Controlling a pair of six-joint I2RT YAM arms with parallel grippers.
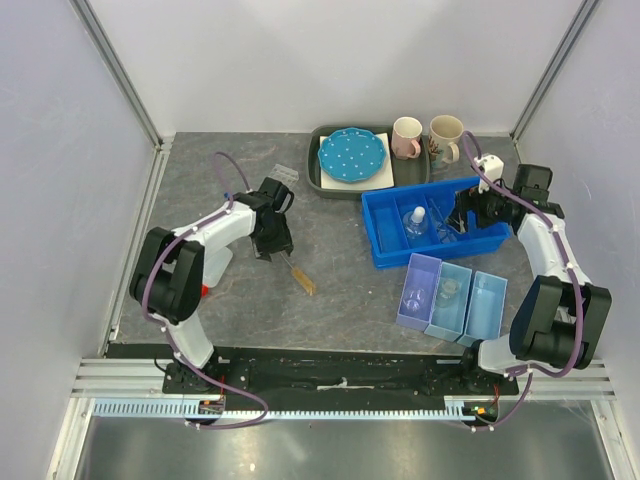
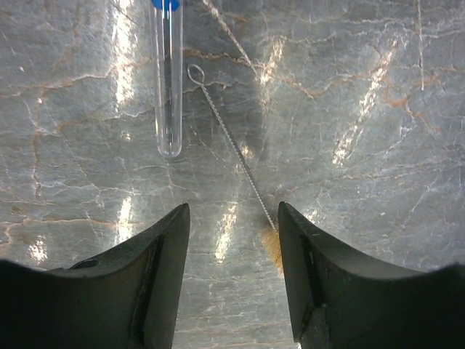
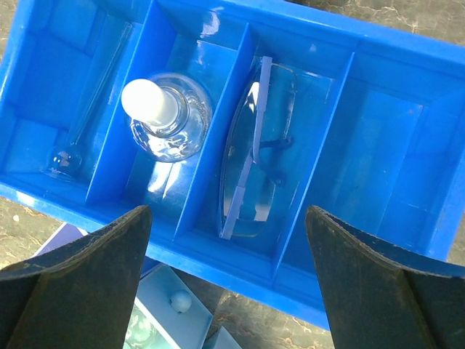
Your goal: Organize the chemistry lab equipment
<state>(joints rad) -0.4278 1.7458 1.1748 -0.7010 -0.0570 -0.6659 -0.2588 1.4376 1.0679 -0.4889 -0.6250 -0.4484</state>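
Left wrist: tube brush (image 2: 234,149) ends beside left gripper's (image 2: 232,214) finger edge.

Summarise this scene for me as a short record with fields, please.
left pincer: open, above tube brush, bristle end close to one finger
test tube: blue-capped, lying flat beside the brush
right pincer: open, over blue divided tray
tray contents: stoppered flask, safety glasses, long-necked flask, each in its own compartment
small bins: three, side by side near the tray
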